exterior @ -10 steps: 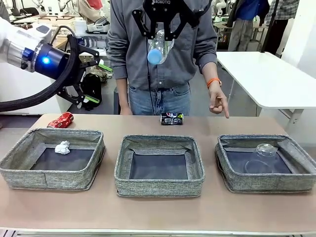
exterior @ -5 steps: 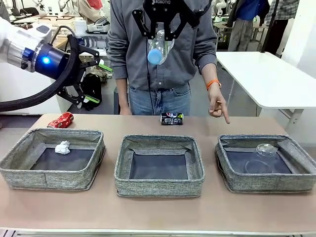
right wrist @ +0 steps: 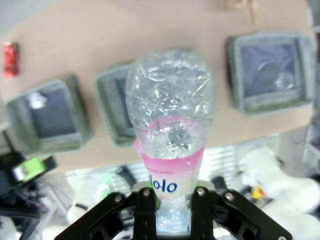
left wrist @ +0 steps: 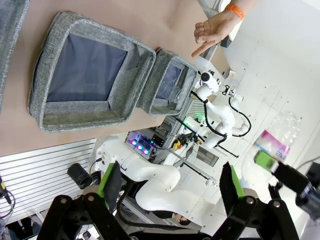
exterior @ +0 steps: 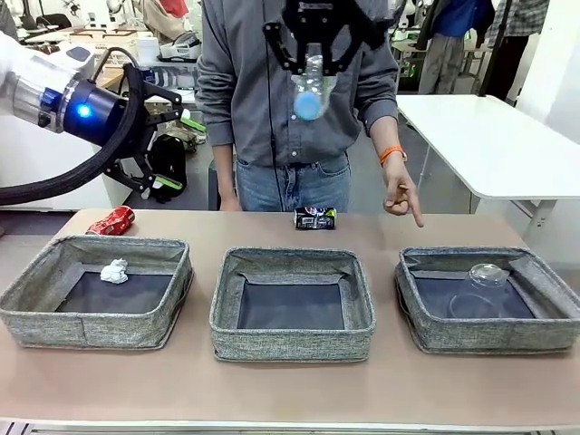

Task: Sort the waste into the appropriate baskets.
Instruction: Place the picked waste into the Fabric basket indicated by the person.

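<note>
The baskets [exterior: 292,343] are matt grey woven cloth, the bottle [right wrist: 169,115] crinkled glossy clear plastic, the tabletop [exterior: 290,390] smooth.

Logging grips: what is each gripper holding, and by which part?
The right gripper clamps the clear water bottle near its neck, blue cap pointing down. The left gripper is open, holding nothing.

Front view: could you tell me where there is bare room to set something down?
Bare: the floor of the middle basket and the table strip before all baskets. Occupied: left basket (crumpled paper ball), right basket (clear plastic cup), far edge (red can, dark printed can).
</note>
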Controlling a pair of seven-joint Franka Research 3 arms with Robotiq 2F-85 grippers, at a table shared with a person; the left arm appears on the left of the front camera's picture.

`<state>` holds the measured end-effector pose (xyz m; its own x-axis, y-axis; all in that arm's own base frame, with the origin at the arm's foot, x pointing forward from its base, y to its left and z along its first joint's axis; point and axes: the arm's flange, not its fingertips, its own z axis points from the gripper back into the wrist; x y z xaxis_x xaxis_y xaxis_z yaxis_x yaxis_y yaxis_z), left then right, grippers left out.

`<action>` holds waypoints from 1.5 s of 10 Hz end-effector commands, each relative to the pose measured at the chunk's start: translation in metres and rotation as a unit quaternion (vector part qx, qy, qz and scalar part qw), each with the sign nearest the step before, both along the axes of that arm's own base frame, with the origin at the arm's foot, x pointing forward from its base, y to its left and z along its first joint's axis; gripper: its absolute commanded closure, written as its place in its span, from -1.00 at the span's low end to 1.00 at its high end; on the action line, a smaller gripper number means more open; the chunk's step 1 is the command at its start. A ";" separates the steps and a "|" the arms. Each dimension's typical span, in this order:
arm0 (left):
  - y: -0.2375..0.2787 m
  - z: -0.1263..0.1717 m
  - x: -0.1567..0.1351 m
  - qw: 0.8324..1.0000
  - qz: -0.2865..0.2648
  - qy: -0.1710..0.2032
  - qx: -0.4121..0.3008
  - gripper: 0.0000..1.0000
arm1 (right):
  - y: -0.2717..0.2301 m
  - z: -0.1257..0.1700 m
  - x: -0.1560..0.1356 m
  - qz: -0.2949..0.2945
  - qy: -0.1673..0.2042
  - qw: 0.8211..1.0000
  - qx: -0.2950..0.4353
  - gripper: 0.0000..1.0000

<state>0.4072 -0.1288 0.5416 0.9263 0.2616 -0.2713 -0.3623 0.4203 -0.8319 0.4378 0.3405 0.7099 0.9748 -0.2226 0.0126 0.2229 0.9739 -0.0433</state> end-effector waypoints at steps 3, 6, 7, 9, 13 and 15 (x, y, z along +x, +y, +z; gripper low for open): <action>0.001 0.003 -0.001 1.000 -0.003 0.006 0.004 -1.00 | -0.173 -0.058 -0.035 0.093 0.031 0.995 -0.019 0.53; 0.001 0.003 -0.001 1.000 -0.003 0.006 0.004 -1.00 | -0.256 -0.118 -0.036 0.105 0.057 0.992 0.031 0.53; 0.001 0.003 -0.001 1.000 -0.003 0.006 0.004 -1.00 | -0.268 -0.142 -0.032 0.111 0.063 0.990 0.055 0.53; 0.001 0.003 -0.001 1.000 -0.003 0.006 0.004 -1.00 | -0.286 -0.187 -0.019 0.105 0.084 0.982 0.130 0.53; 0.001 0.003 -0.001 1.000 -0.003 0.006 0.004 -1.00 | -0.290 -0.229 -0.003 0.066 0.094 0.972 0.206 0.53; 0.001 0.003 -0.001 1.000 -0.003 0.006 0.004 -1.00 | -0.293 -0.232 -0.006 0.058 0.099 0.971 0.208 0.53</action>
<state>0.4071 -0.1287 0.5417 0.9263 0.2613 -0.2714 -0.3624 0.4203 -0.8319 0.4363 0.0509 0.4774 0.9630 -0.0612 -0.2626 0.1426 0.9421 0.3035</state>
